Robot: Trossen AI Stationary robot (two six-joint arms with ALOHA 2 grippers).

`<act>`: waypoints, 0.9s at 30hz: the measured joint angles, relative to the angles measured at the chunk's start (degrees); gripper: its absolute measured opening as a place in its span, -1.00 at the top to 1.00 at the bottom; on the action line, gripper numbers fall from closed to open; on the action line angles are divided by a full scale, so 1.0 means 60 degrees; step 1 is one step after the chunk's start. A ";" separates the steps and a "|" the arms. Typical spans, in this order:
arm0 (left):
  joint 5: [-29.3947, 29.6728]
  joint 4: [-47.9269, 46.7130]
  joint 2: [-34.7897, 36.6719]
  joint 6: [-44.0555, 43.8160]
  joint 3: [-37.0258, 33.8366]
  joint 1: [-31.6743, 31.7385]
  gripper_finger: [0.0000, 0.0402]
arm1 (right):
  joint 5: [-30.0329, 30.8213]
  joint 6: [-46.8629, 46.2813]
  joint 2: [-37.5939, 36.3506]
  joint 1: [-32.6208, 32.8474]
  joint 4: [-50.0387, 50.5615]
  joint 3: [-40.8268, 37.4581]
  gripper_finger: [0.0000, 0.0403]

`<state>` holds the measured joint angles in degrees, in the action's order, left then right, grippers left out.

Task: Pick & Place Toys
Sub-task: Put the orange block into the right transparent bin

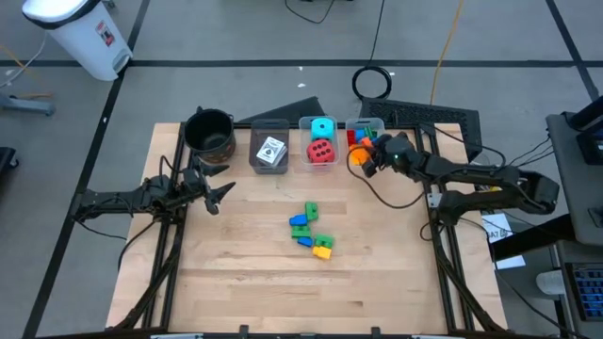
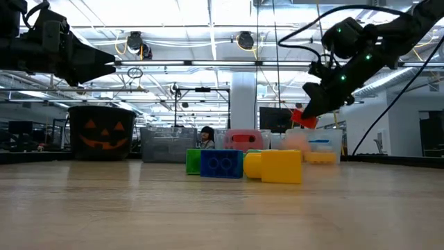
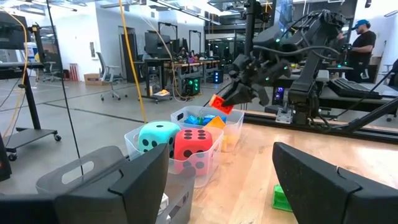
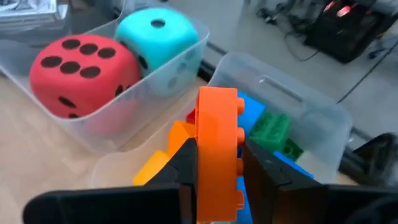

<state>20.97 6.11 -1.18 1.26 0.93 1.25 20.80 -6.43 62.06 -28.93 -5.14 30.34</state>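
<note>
My right gripper (image 1: 366, 160) is shut on an orange brick (image 4: 217, 124) just above the near rim of the clear brick bin (image 1: 366, 127), which holds blue, green, orange and yellow bricks (image 4: 267, 127). The held brick also shows in the low view (image 2: 304, 119) and in the left wrist view (image 3: 221, 102). A red die (image 1: 321, 151) and a cyan die (image 1: 322, 127) sit in the middle bin. White cards (image 1: 271, 151) lie in the left bin. Several blue, green and yellow bricks (image 1: 311, 229) lie on the table's middle. My left gripper (image 1: 219, 193) is open and empty, held above the table's left part. My right gripper pinches the orange brick's lower part (image 4: 217, 180) between its two fingers (image 4: 264, 171), one on each broad side. The fingers slant down from the table's right toward the bins. The brick stands on edge, sticks out past the fingertips and hangs clear over the bin.
A black pot with a pumpkin face (image 1: 209, 132) stands at the far left, next to the row of three clear bins. The wooden table (image 1: 245, 282) shows bare board in front of the loose bricks. A person (image 3: 362, 37) stands in the room beyond the table.
</note>
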 joint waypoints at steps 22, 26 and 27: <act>0.0000 0.0004 0.0001 0.0000 0.0000 -0.0001 -0.45 | -0.1713 0.2903 0.0000 -0.0728 0.1270 -0.0050 0.64; 0.0000 0.0004 -0.0002 0.0001 0.0000 0.0001 -0.45 | -0.1690 0.3595 0.0000 -0.0728 0.1265 -0.0050 0.50; 0.0000 0.0002 -0.0001 0.0001 0.0000 0.0000 -0.45 | -0.1685 0.3666 0.0000 -0.0728 0.1263 -0.0050 0.46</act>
<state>20.97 6.12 -1.18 1.26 0.93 1.25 10.69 15.56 62.06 -33.30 2.44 30.04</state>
